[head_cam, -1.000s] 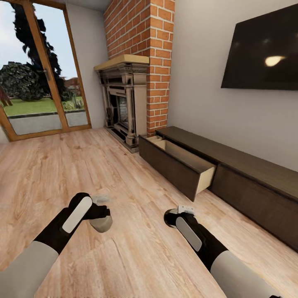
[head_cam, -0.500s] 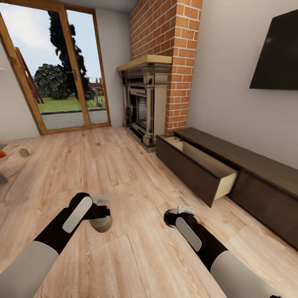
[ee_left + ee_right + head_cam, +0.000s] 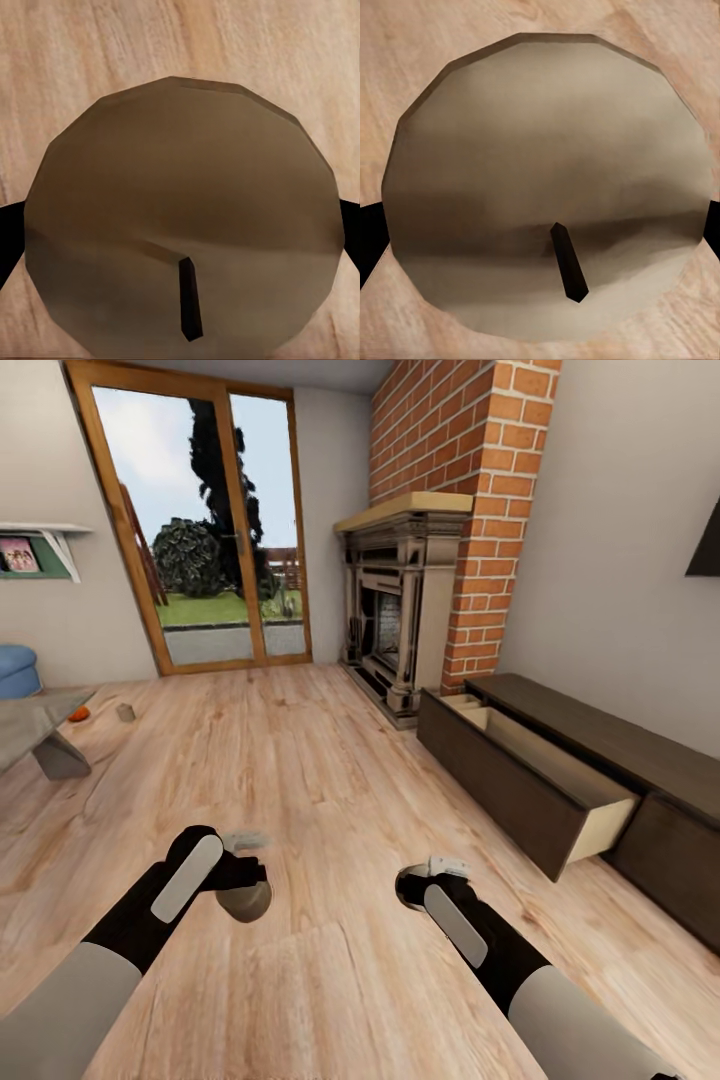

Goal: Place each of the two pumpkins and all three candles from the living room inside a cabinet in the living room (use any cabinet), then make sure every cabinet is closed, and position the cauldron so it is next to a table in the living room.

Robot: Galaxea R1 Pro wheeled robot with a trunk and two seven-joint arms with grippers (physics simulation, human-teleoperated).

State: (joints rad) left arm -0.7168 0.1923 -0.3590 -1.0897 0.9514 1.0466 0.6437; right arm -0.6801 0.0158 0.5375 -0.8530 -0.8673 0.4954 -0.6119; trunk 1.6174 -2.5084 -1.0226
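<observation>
Above the wood floor [image 3: 300,780], each gripper — left [image 3: 243,872], right [image 3: 420,880] — pinches one candle [image 3: 180,217] [image 3: 547,187], a third candle [image 3: 125,712] beside one pumpkin [image 3: 79,713] — cabinet [image 3: 560,780] drawer open.

We see a grey-brown candle [image 3: 245,901] held in the left gripper [image 3: 243,875] above the wood floor, its flat top w/ dark wick [image 3: 190,298] facing the wrist cam. A second candle [image 3: 547,199] sits between the right gripper's fingers, wick up. Far left, a third candle [image 3: 125,712] stands on the floor near an orange pumpkin [image 3: 79,713], just beside the grey table [image 3: 25,725]. The dark-brown cabinet [image 3: 600,735] lies along the right wall, one drawer [image 3: 530,780] pulled open, tan interior showing.
</observation>
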